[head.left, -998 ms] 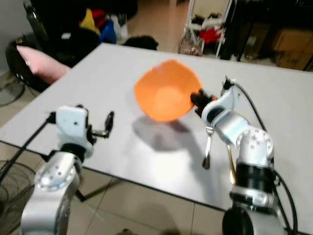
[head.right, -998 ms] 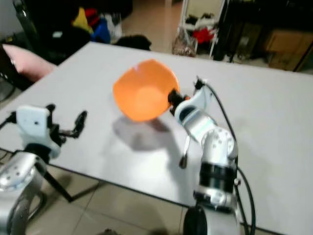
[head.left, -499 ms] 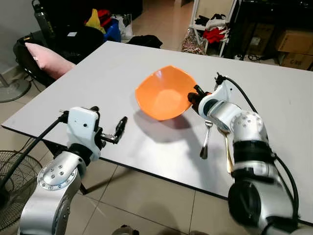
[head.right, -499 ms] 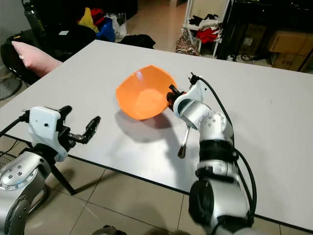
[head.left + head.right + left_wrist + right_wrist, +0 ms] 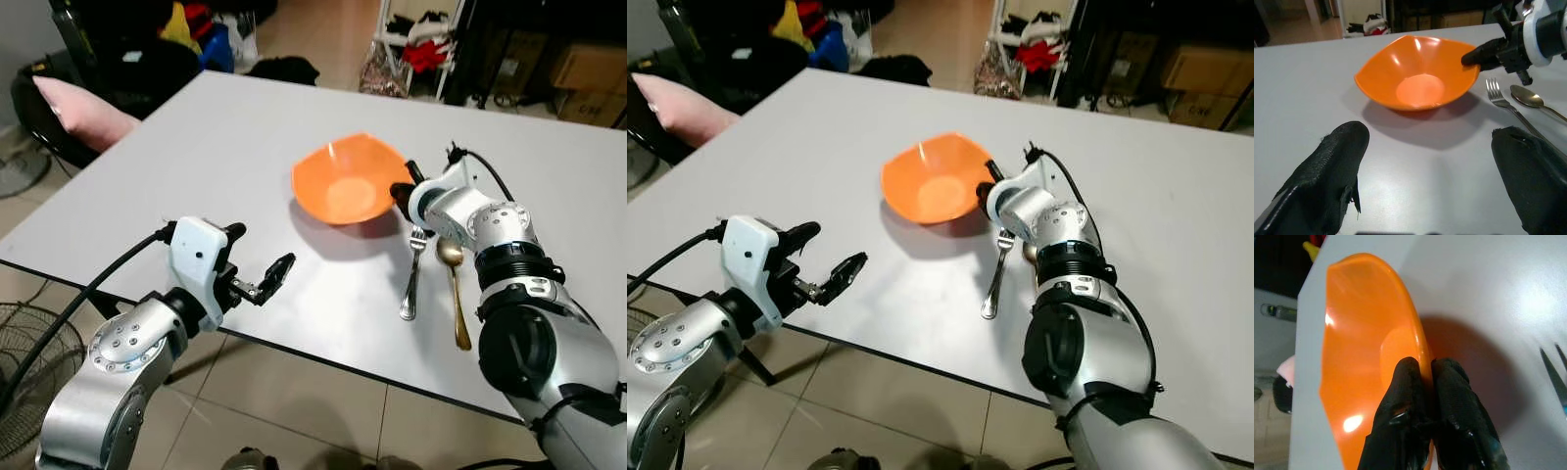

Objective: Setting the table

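**Bowl held by its rim beside the cutlery**

The orange bowl (image 5: 343, 183) is pinched at its rim by the right tool (image 5: 403, 192), one finger inside the wall and one outside, as the right wrist view makes plain. A rim grip of this kind lets the bowl be set flat without the fingers being trapped beneath it. The bowl sits low over the table (image 5: 196, 157), with a shadow close under it; whether it rests fully on the surface cannot be told. It is placed just left of the fork (image 5: 411, 274) and spoon (image 5: 453, 284), which lie side by side near the robot's edge, so a place setting is judged to be nearly laid. The left tool (image 5: 263, 277) is held with fingers spread at the table's near edge, grasping nothing, apparently kept in reserve.
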Motion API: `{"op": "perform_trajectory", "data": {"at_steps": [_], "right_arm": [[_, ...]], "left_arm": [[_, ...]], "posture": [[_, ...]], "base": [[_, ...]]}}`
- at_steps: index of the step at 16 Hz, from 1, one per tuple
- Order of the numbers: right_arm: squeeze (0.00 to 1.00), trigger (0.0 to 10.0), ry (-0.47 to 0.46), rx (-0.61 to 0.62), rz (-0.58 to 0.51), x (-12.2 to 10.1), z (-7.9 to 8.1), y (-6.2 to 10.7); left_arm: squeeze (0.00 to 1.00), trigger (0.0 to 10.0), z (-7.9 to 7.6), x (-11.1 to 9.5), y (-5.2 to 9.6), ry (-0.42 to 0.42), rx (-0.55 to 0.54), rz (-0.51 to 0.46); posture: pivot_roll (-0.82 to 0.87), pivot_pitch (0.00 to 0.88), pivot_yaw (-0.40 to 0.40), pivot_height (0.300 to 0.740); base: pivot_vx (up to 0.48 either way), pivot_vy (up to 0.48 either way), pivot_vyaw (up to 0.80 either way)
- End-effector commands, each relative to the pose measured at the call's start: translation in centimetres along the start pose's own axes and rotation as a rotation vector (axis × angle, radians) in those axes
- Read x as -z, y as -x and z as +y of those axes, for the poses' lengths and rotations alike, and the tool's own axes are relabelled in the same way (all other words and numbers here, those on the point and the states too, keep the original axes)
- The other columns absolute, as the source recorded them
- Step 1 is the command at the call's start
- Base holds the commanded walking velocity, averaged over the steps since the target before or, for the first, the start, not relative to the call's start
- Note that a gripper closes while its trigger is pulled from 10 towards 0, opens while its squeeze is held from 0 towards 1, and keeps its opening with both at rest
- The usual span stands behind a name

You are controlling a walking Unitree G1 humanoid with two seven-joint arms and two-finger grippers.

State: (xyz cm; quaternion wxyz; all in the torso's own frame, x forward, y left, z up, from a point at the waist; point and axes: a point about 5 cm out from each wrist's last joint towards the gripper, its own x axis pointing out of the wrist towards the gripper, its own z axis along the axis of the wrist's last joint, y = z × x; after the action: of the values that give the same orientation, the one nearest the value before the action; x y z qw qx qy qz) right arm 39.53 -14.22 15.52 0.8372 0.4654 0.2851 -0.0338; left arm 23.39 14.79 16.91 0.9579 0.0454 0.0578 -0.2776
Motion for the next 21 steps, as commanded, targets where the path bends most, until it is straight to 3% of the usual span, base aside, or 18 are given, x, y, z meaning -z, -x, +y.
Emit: {"op": "perform_trajectory", "data": {"at_steps": [1,7,13,14,15,21], "right_arm": [[0.00,10.0,-0.023,-0.042,-0.030,-0.9,1.6,0.3],[0.00,10.0,-0.144,0.001,-0.024,-0.4,1.1,-0.4],[0.03,10.0,-0.180,0.019,-0.020,-0.1,0.6,-0.6],[0.91,10.0,-0.176,0.022,-0.017,0.0,0.5,-0.6],[1.00,10.0,-0.176,0.019,-0.014,0.1,0.6,-0.7],[1.00,10.0,-0.120,-0.005,-0.040,-0.4,1.0,-0.5]], "left_arm": [[0.00,10.0,-0.2,-0.5,0.1,-0.015,0.021,-0.011],[0.00,10.0,-1.5,-0.8,0.0,0.009,0.166,0.029],[0.00,10.0,-1.3,-1.2,-0.4,-0.002,0.163,0.021],[0.00,10.0,-1.4,-1.3,-0.4,-0.003,0.162,0.019],[0.00,10.0,-1.3,-1.4,-0.4,-0.002,0.163,0.019],[0.00,10.0,-1.1,-1.3,-0.2,-0.005,0.150,0.019]], "posture": [[-0.10,0.081,0.030,0.740],[-0.10,0.120,0.023,0.740],[-0.11,0.118,0.024,0.740],[-0.11,0.118,0.024,0.740],[-0.11,0.117,0.023,0.740],[-0.11,0.100,0.031,0.740]], "base": [[0.000,0.000,0.00],[0.000,0.000,0.00],[0.000,0.000,0.00],[0.000,0.000,0.00],[0.000,0.000,0.00],[0.000,0.000,0.00]]}}
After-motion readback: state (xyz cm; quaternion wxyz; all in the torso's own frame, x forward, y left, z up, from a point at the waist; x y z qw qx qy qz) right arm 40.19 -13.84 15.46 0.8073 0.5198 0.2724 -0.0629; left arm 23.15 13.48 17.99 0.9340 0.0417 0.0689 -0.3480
